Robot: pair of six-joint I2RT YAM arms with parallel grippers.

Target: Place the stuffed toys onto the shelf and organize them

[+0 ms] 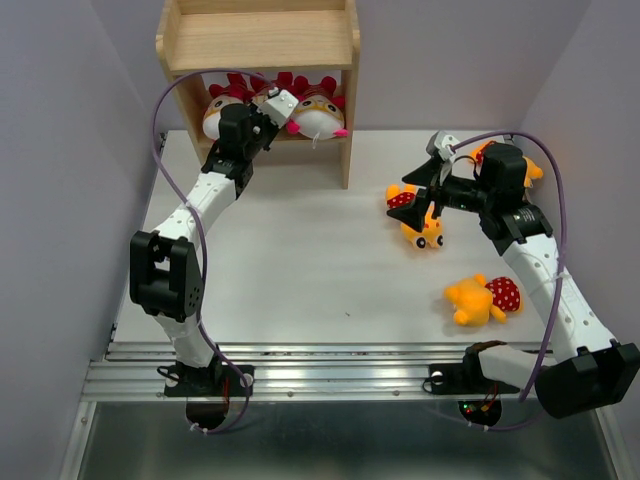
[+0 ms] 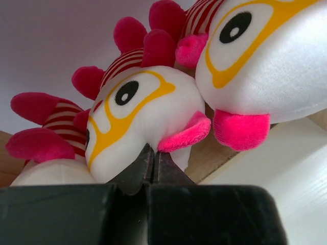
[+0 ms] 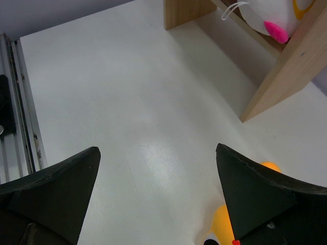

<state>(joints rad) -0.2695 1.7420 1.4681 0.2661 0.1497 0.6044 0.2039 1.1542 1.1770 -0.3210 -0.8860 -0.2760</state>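
The wooden shelf [image 1: 260, 40] stands at the back left. Three white-faced stuffed toys with pink limbs sit in a row on its lower tier: left [image 2: 46, 171], middle [image 2: 143, 112] and right [image 2: 265, 66]. My left gripper [image 2: 153, 151] is shut, its tips touching the middle toy at the pink limb on its side, and nothing shows between the fingers. My right gripper [image 3: 157, 148] hangs open above an orange toy [image 1: 418, 222] on the table. A second orange toy [image 1: 480, 298] lies nearer the front, and a third [image 1: 528, 170] is partly hidden behind the right arm.
The shelf's upper tier [image 1: 262, 38] holds nothing. The shelf's right side panel [image 3: 278, 81] stands on the white table [image 1: 300, 260], just beyond the right gripper. A metal rail [image 1: 300, 368] runs along the near edge. Grey walls close in on both sides.
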